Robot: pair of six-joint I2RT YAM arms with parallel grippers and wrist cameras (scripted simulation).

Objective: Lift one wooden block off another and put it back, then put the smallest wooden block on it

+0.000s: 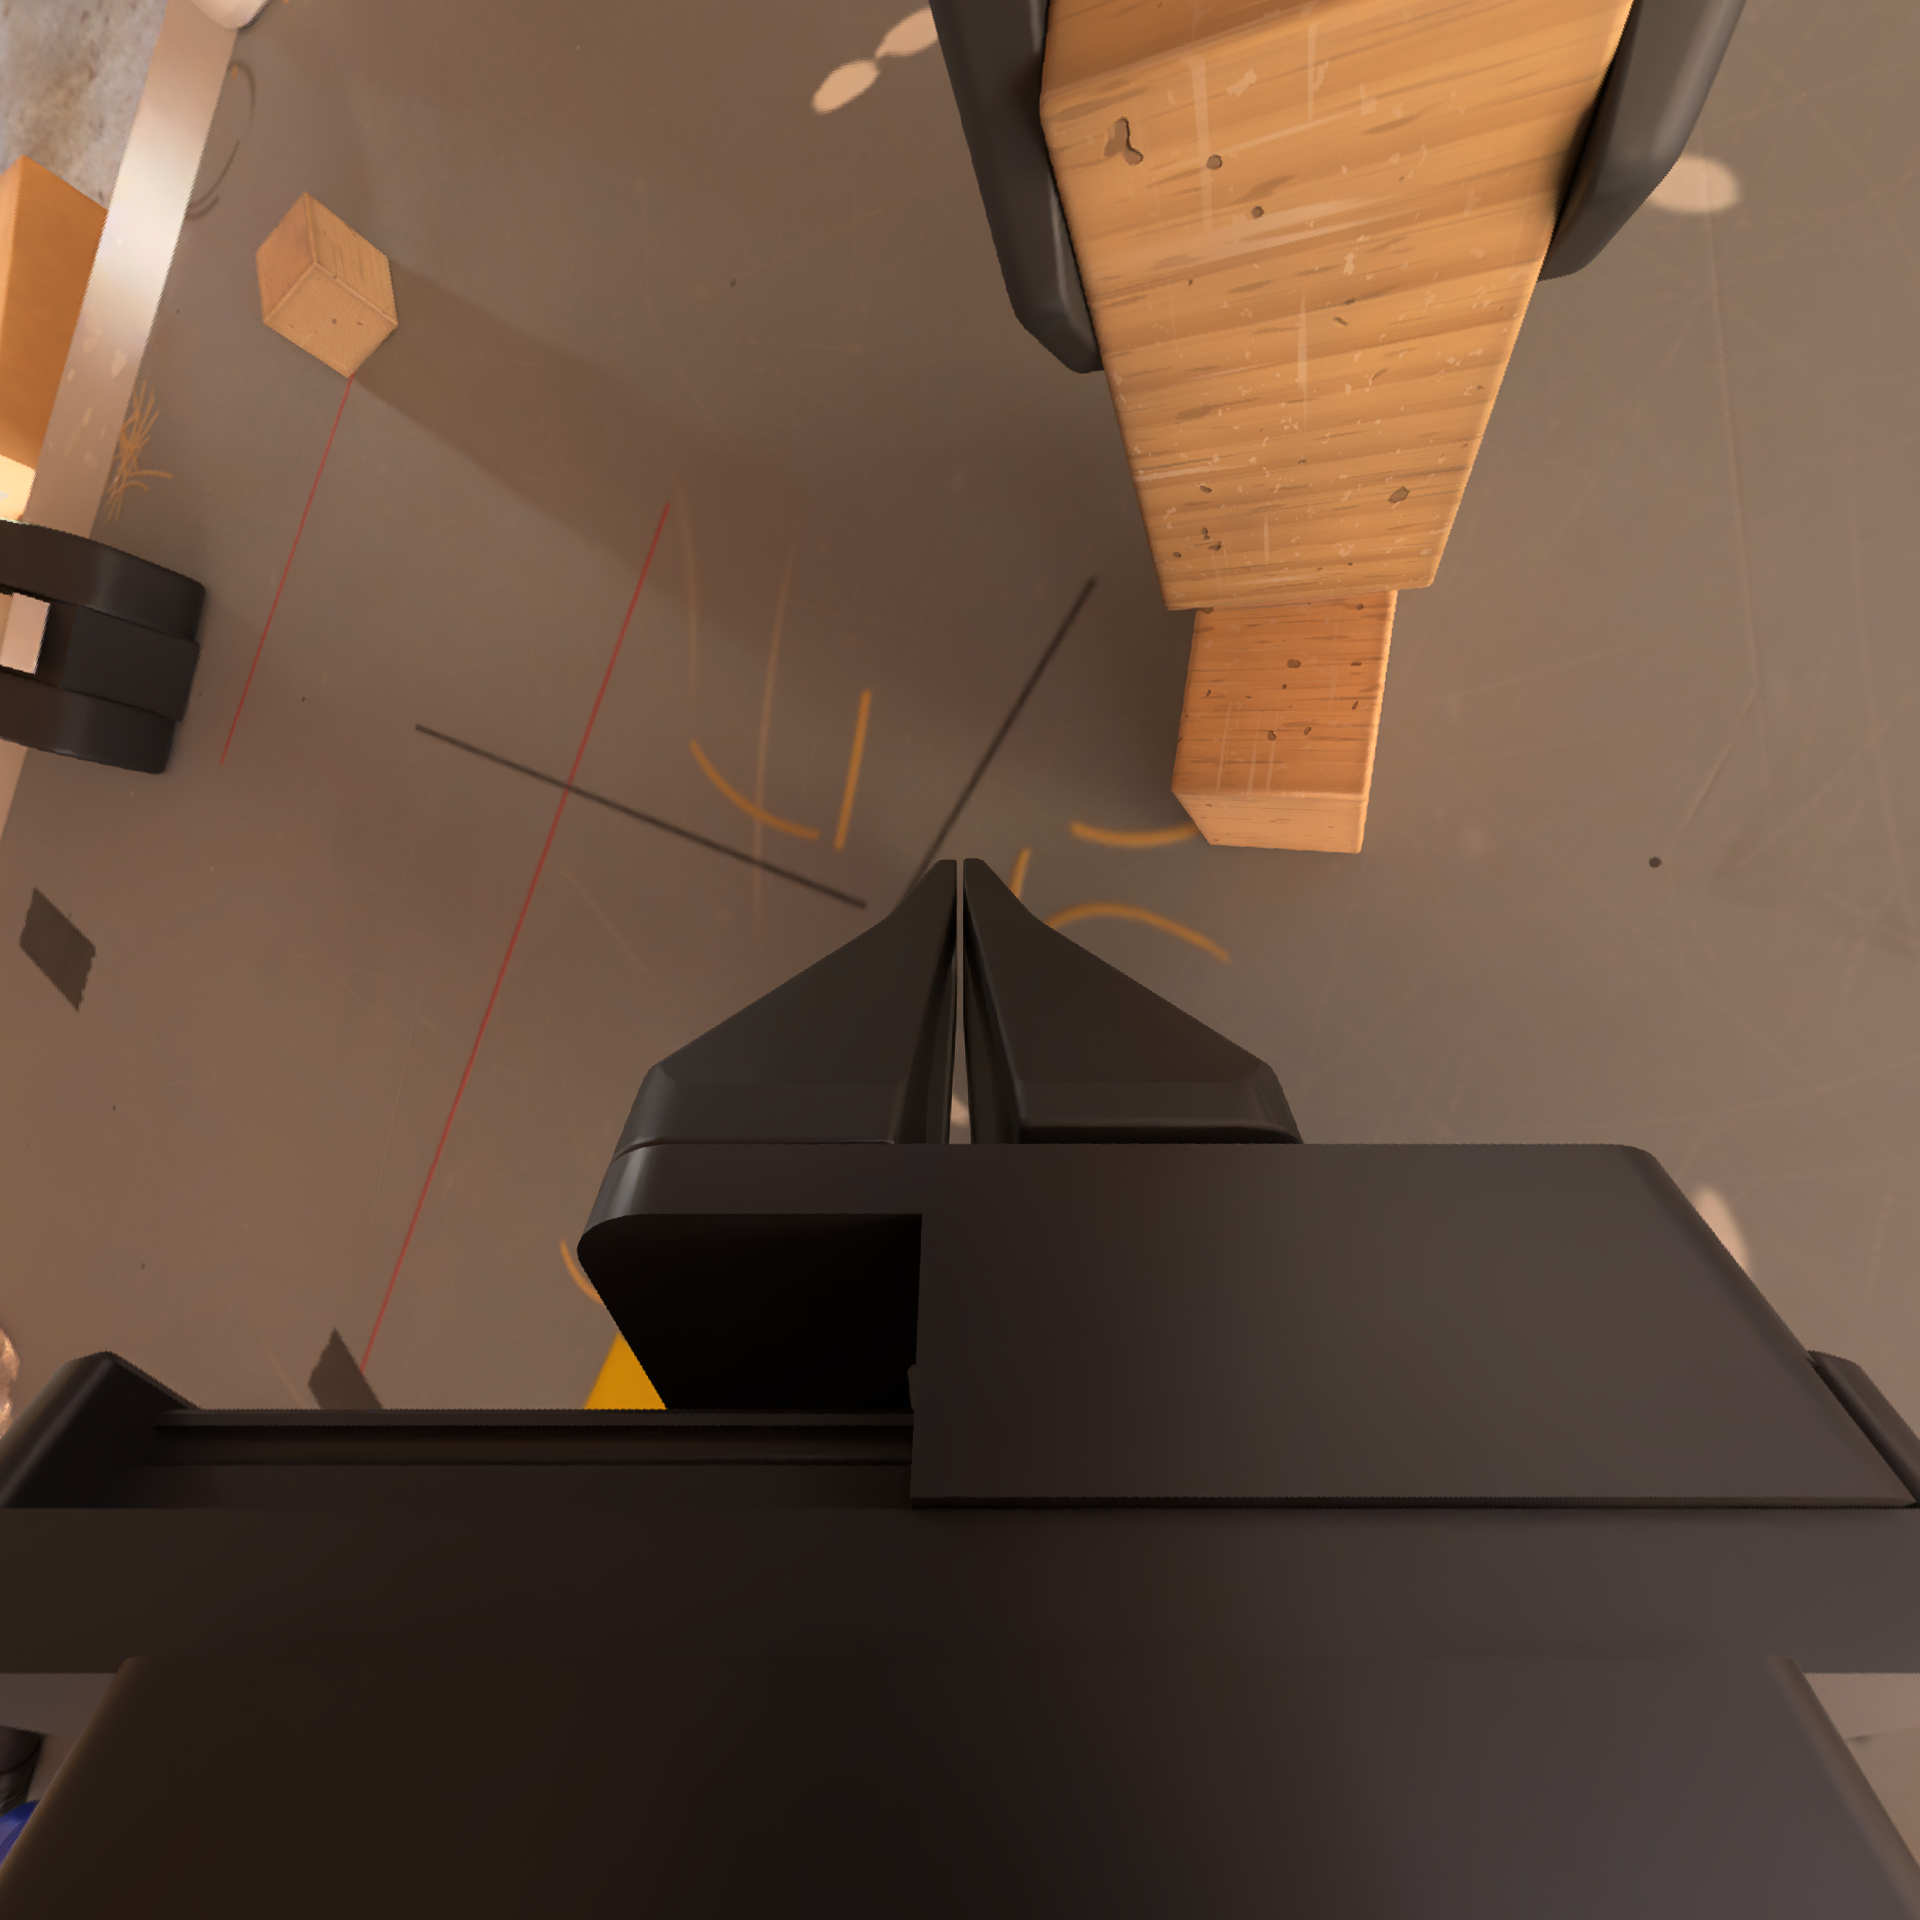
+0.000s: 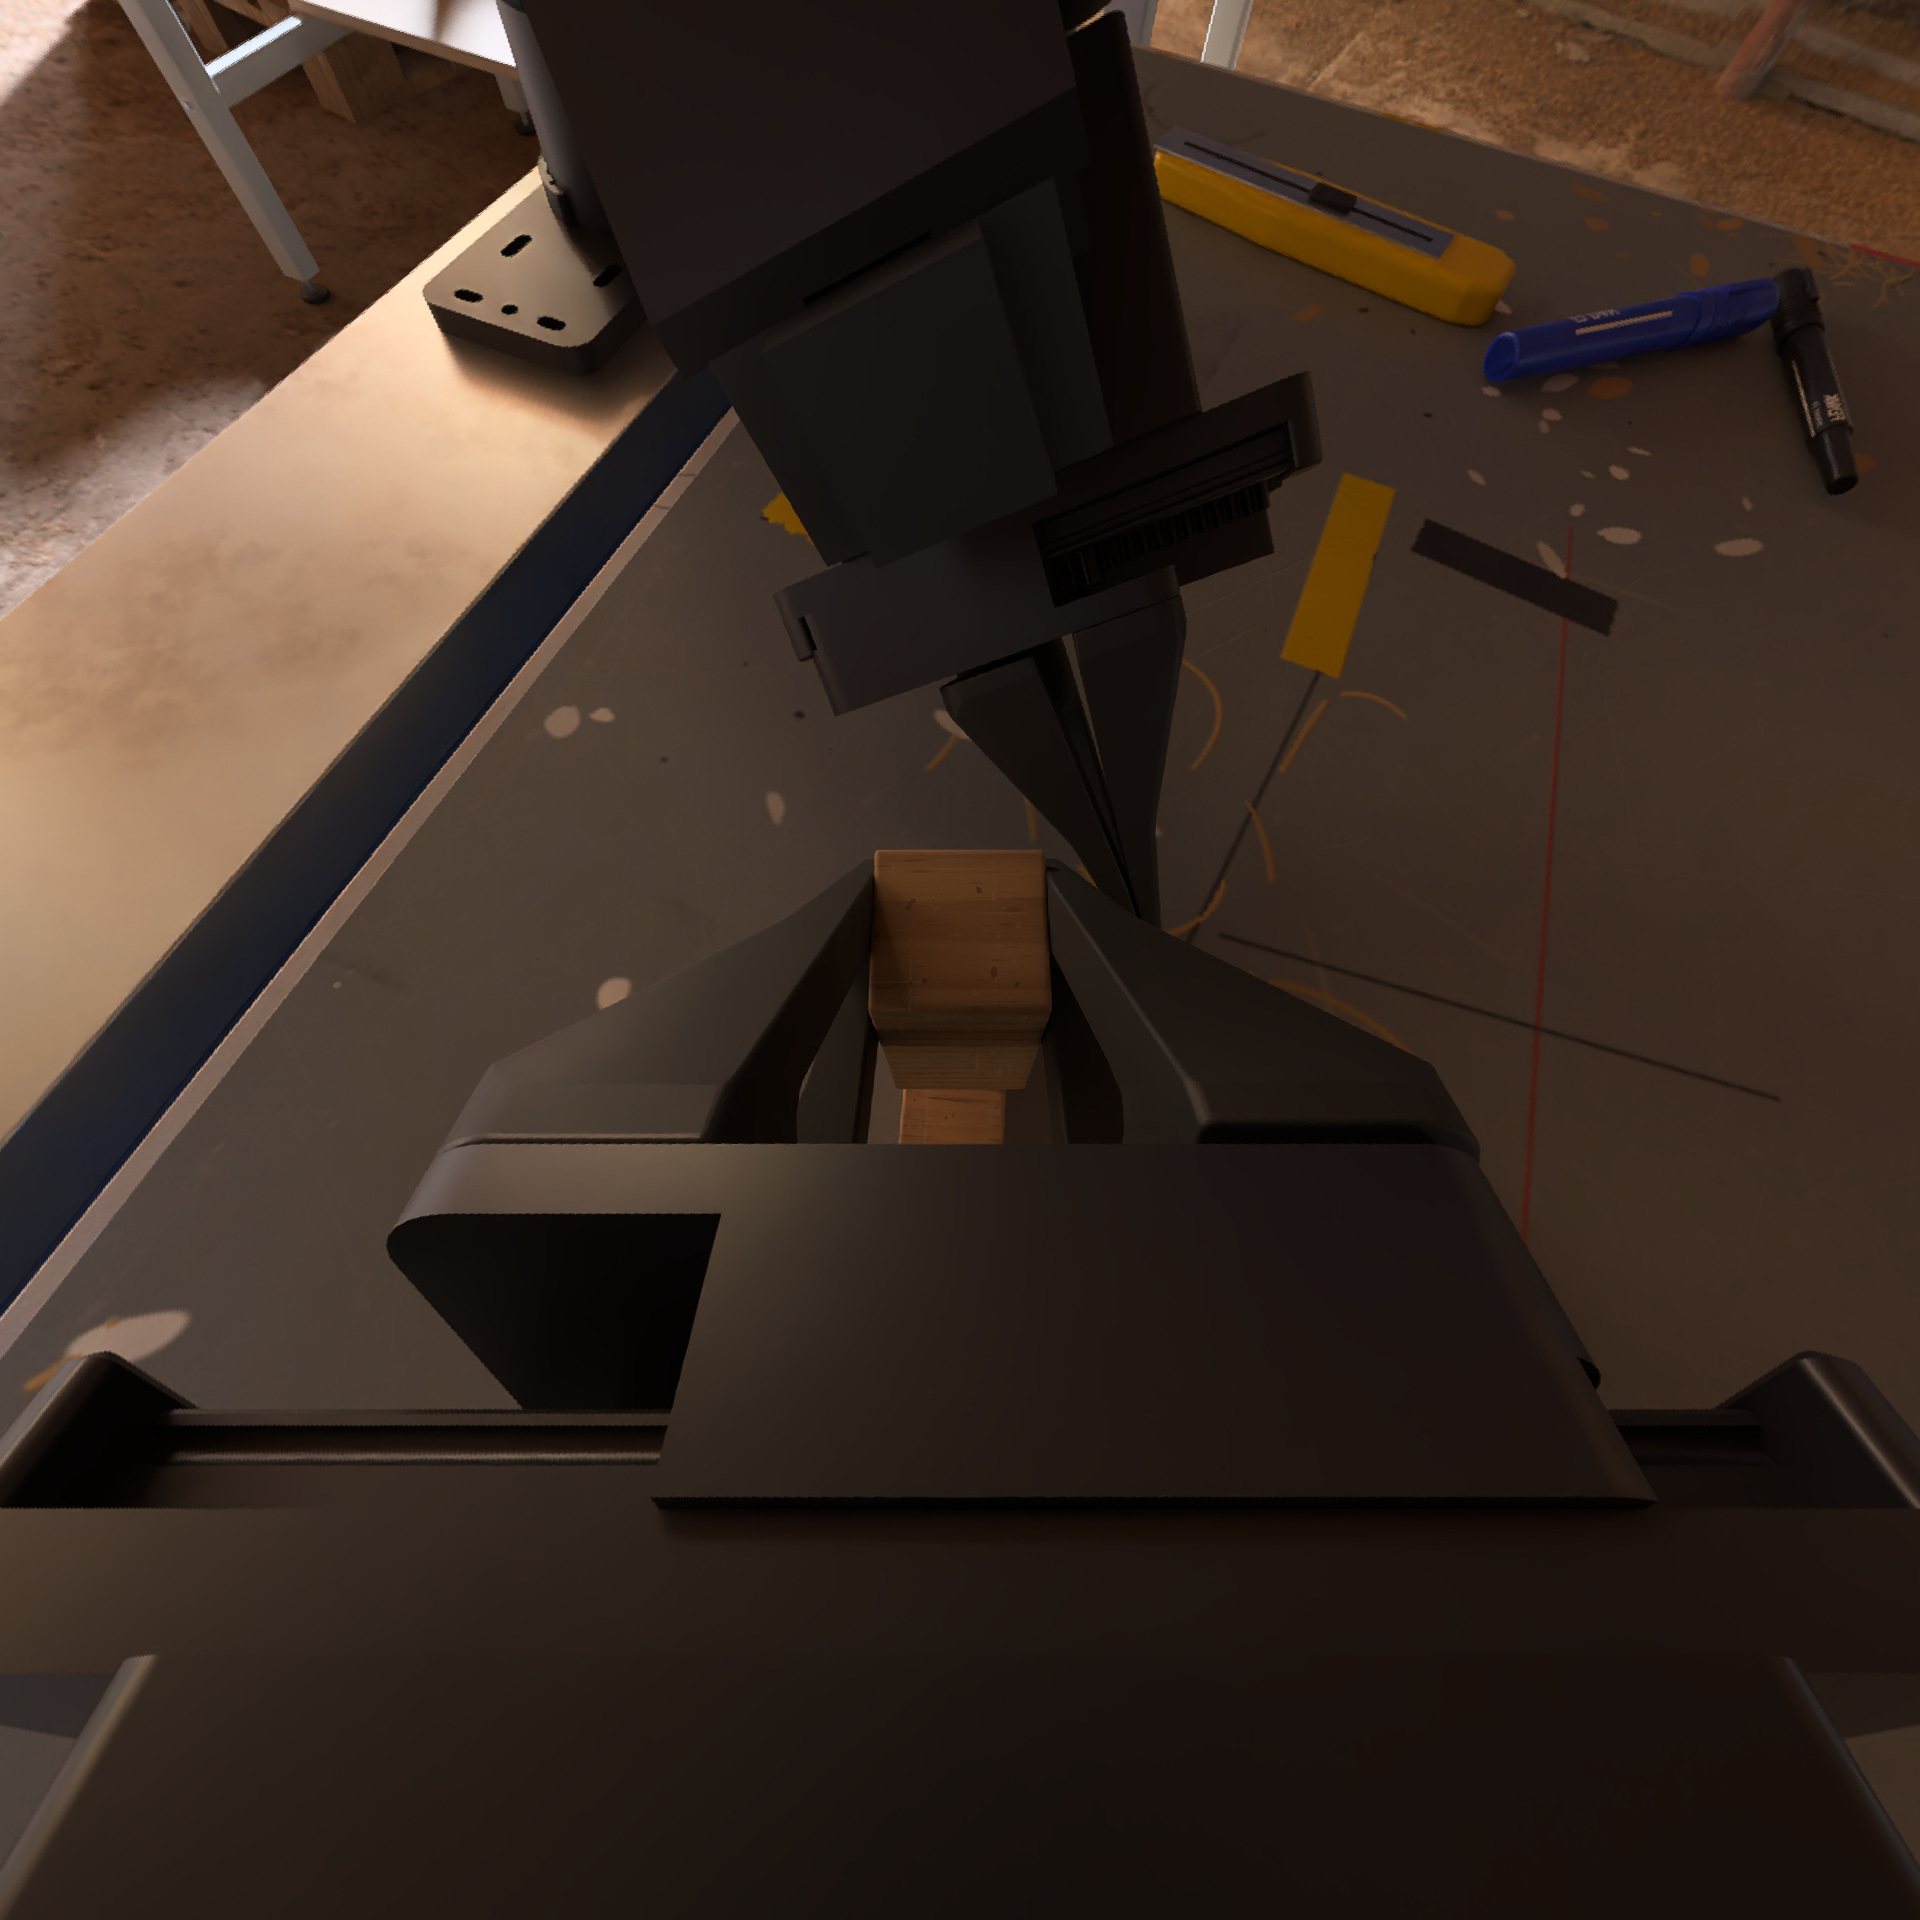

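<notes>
Gripping the large wooden block (image 1: 1299,312) by its sides, the right gripper (image 2: 958,935) is holding it directly above the narrower block (image 1: 1283,717) below, while the closed, empty left gripper (image 1: 961,868) is pointing nearer that lower block than the smallest block (image 1: 327,281), far left.

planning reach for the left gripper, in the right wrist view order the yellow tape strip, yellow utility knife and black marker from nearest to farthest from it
1. yellow tape strip, just right of the left gripper
2. yellow utility knife, farther back on the table
3. black marker, far right
</notes>
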